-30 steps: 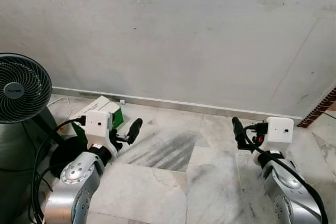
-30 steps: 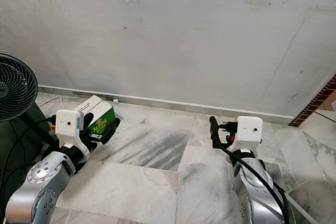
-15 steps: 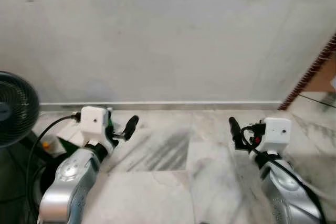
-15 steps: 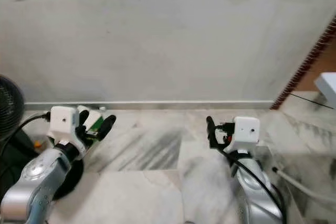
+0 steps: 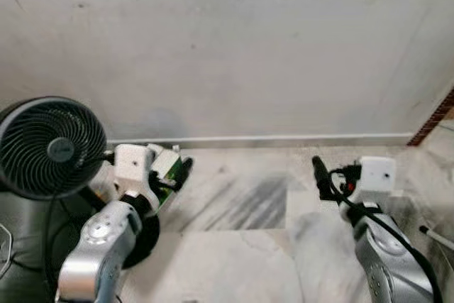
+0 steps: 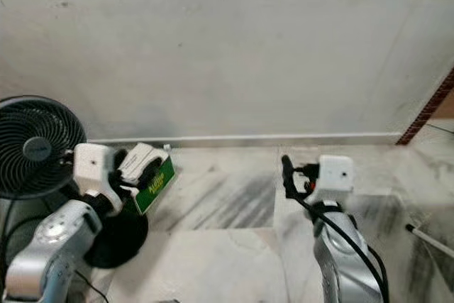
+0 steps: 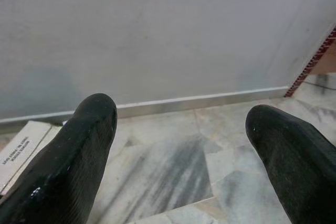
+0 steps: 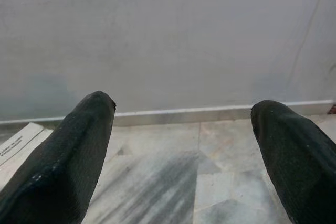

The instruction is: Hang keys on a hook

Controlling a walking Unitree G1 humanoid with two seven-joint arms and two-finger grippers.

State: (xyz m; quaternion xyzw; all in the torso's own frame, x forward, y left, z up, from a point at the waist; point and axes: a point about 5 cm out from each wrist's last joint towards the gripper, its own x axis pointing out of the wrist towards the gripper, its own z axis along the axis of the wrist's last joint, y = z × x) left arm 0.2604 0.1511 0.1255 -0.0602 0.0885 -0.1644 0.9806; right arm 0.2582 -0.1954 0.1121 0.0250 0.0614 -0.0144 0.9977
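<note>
A wall (image 5: 234, 40) stands ahead, and the marble floor (image 5: 241, 246) runs up to its foot. A fan (image 5: 46, 148) stands on the floor at the far left. Just right of it lies a box (image 6: 150, 175) — near the wall. The left gripper (image 7: 181, 145) and right gripper (image 8: 184, 145) are held out over the floor, well apart — fingers spread.

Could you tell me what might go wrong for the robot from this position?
The fan and its cable sit close by the left arm, so a turn could snag or tip it. The green box on the floor lies just beyond the left gripper and could get knocked. Both grippers are open and hold nothing, the right gripper included.
</note>
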